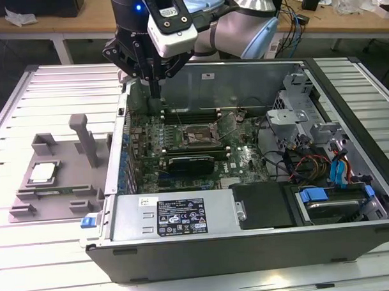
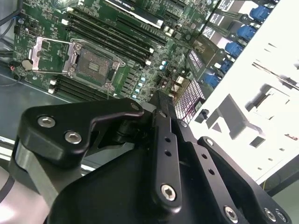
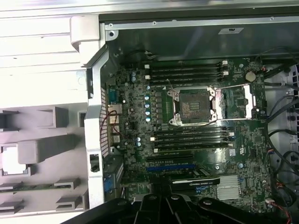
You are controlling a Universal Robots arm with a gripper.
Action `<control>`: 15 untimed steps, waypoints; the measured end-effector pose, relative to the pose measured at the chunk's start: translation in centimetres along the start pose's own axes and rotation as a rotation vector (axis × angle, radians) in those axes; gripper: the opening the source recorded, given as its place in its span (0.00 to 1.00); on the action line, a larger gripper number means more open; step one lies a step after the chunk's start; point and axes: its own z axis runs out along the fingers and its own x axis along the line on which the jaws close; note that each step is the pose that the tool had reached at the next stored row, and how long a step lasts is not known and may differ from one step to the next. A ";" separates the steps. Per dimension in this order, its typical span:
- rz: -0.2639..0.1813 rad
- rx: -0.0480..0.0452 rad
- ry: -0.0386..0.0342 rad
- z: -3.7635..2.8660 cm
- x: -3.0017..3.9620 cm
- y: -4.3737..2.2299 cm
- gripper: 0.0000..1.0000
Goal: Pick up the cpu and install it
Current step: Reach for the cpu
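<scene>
The cpu (image 1: 43, 171), a small silver square, lies in a slot of the grey plastic tray (image 1: 30, 202) at the exterior view's left, outside the computer case; in the first wrist view the cpu (image 3: 11, 161) looks washed-out white. The open black socket (image 1: 195, 134) sits mid-motherboard with its metal frame flipped back, and the socket (image 3: 194, 106) (image 2: 93, 65) appears in both wrist views. My gripper (image 1: 155, 89) hangs above the case's back corner nearest the tray. Its fingers (image 2: 160, 112) are shut together with nothing between them. It is well apart from both cpu and socket.
The open computer case (image 1: 185, 245) has a tall metal wall (image 1: 118, 148) between tray and motherboard. Memory slots (image 3: 187, 72) flank the socket. A drive cage and cables (image 1: 309, 148) fill the case's right side. An upright grey post (image 1: 87, 139) stands on the tray.
</scene>
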 end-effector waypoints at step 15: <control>0.000 -0.0001 -0.0004 -0.03 1.11 -0.08 0.11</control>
